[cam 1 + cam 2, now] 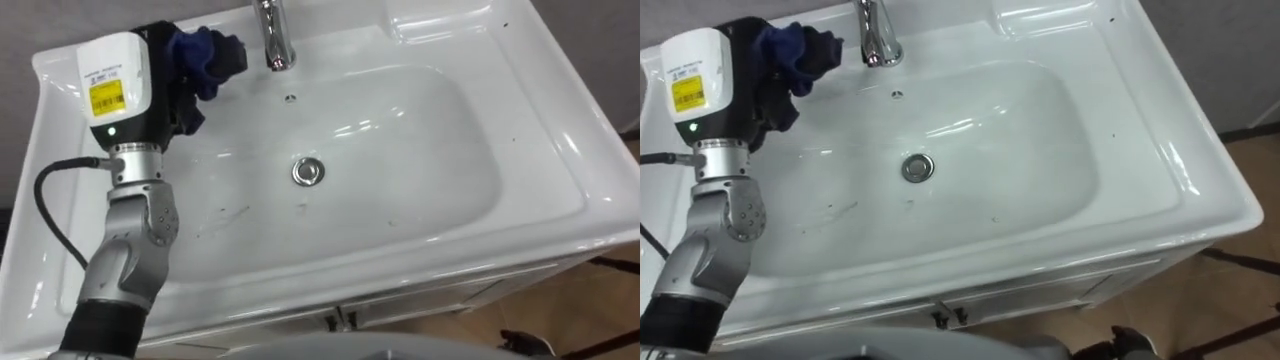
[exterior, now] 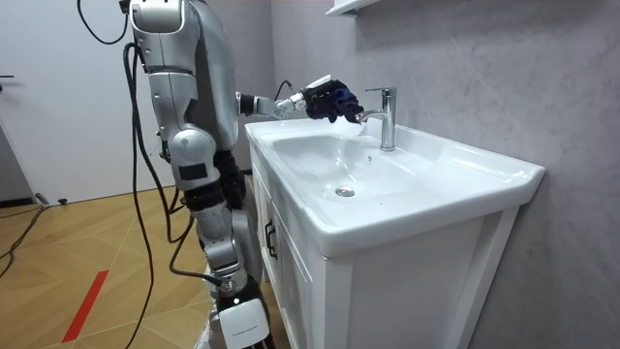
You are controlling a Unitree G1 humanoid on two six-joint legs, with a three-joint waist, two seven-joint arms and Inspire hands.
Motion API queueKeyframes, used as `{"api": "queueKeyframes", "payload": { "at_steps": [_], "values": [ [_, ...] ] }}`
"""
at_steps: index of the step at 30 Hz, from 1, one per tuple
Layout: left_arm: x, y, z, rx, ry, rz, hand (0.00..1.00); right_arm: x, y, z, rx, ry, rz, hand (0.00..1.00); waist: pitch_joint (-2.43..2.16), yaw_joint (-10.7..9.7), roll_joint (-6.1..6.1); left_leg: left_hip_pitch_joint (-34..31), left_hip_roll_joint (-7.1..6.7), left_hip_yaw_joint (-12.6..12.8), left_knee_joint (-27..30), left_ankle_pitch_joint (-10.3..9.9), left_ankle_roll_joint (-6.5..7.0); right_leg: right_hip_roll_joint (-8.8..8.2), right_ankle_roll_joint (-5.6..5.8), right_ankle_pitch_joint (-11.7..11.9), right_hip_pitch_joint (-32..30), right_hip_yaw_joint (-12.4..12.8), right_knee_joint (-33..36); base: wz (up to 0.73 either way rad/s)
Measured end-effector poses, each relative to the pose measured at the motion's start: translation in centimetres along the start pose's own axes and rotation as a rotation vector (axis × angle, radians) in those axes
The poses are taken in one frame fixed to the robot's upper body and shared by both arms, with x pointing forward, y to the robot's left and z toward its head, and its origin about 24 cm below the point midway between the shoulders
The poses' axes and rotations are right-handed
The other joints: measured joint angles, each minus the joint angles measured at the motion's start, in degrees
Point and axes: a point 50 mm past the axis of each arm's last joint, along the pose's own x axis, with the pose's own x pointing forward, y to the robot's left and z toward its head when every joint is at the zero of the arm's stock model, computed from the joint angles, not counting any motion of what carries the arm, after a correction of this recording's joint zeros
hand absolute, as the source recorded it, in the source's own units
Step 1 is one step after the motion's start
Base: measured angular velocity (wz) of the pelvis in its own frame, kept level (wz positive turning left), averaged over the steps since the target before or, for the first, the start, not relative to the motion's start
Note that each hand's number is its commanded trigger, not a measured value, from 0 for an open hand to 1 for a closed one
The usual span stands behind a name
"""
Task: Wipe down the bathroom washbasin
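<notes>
Left eye view: your left hand [image 1: 163,78], clamped on the blue cloth [image 1: 208,55], hangs over the back-left corner of the basin [image 1: 420,130]; its bowl lies rightward, nearer you.

Brightly lit from overhead; white streaks of glare across the glossy basin [image 1: 420,190], sharp glints on the chrome tap [image 1: 272,35]; shadows faint and soft.

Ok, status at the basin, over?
Left hand shut on blue cloth. Cloth raised above basin's back-left rim. Faucet just right of it.
</notes>
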Motion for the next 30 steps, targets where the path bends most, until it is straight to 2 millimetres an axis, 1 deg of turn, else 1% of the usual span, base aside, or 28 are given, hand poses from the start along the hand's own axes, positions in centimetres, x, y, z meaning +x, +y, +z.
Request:
{"api": "queueKeyframes", "payload": {
  "at_steps": [2,3,4,6,9,11,12,16,18,20,24,30],
  "values": [
    [0.0,0.5,-1.0,0.02,0.041,0.016,1.0,0.0,0.0,-0.4,-0.011,0.021,0.006,0.0,-0.05,0.2,0.01,0.0,-0.01,0.1,0.0,0.0,0.01,-0.02,0.01,0.0,0.0,0.1,0.1,-0.05],
    [-0.3,0.7,-1.8,0.042,0.071,0.017,1.0,0.0,0.0,-0.4,-0.023,0.028,0.008,0.0,-0.06,0.3,0.02,-0.1,-0.05,0.1,0.0,0.0,0.01,-0.04,0.04,0.0,-0.1,0.1,0.1,0.0],
    [-0.5,0.7,-2.2,0.053,0.084,0.014,1.0,0.0,0.0,-0.4,-0.029,0.03,0.008,0.0,-0.06,0.3,0.01,-0.1,-0.08,0.1,0.0,0.0,0.01,-0.04,0.06,0.0,-0.1,0.1,0.1,0.0],
    [-1.7,0.8,-3.5,0.086,0.134,-0.008,1.0,0.0,0.0,-0.6,-0.032,0.037,0.011,0.0,-0.1,0.7,-0.09,-0.1,-0.16,0.1,0.0,0.0,0.01,-0.01,0.15,-0.1,-0.2,0.1,0.1,0.0],
    [-2.9,0.9,-4.6,0.113,0.176,-0.034,1.0,-0.1,0.2,-1.1,-0.039,0.046,0.024,0.0,-0.25,1.8,-0.52,-0.2,-0.26,0.1,0.0,0.0,0.01,-0.03,0.27,-0.2,-0.1,-0.4,0.0,0.04],
    [-3.1,1.0,-5.0,0.124,0.194,-0.035,1.0,-0.1,0.2,-1.4,-0.041,0.053,0.028,0.0,-0.37,2.2,-0.79,-0.4,-0.3,-0.4,-0.1,0.0,0.01,-0.09,0.33,-0.2,-0.1,-0.8,0.0,0.15],
    [-3.2,1.2,-5.3,0.13,0.205,-0.035,1.0,-0.1,0.2,-1.5,-0.045,0.054,0.028,0.0,-0.41,2.9,-0.92,-0.3,-0.31,-0.5,-0.2,0.0,0.01,-0.09,0.34,-0.2,-0.1,-0.9,0.1,0.09],
    [-3.3,1.5,-6.1,0.144,0.243,-0.041,1.0,-0.1,0.2,-1.3,-0.074,0.047,0.027,0.0,-0.39,4.3,-1.06,0.2,-0.31,-0.6,-0.2,0.0,0.01,-0.11,0.34,-0.2,0.4,-0.9,0.0,0.0],
    [-3.4,1.4,-6.2,0.143,0.252,-0.046,1.0,-0.1,0.2,-1.2,-0.074,0.043,0.027,0.0,-0.24,4.8,-0.85,0.1,-0.32,-0.6,-0.2,0.0,0.01,-0.11,0.34,-0.2,0.6,-0.9,0.0,0.03],
    [-3.6,1.2,-6.4,0.139,0.268,-0.058,1.0,-0.1,0.1,-0.8,-0.074,0.034,0.026,0.0,-0.08,4.8,-0.58,0.1,-0.33,-0.6,-0.1,0.0,0.08,-0.14,0.34,-0.2,0.6,-0.9,0.0,0.07],
    [-3.9,0.9,-6.9,0.15,0.298,-0.083,1.0,-0.1,0.1,-0.9,-0.073,0.037,0.025,0.0,0.21,4.8,-0.06,0.1,-0.34,-0.7,0.0,0.1,0.15,-0.24,0.37,-0.3,0.8,-0.9,-0.2,0.02],
    [-3.9,0.8,-6.8,0.148,0.301,-0.088,1.0,-0.1,0.0,-1.0,-0.066,0.042,0.019,0.0,0.18,4.5,0.21,0.0,-0.49,-1.0,0.0,0.1,0.15,-0.12,0.46,-0.4,0.8,-1.1,-0.2,0.01]
  ]
}}
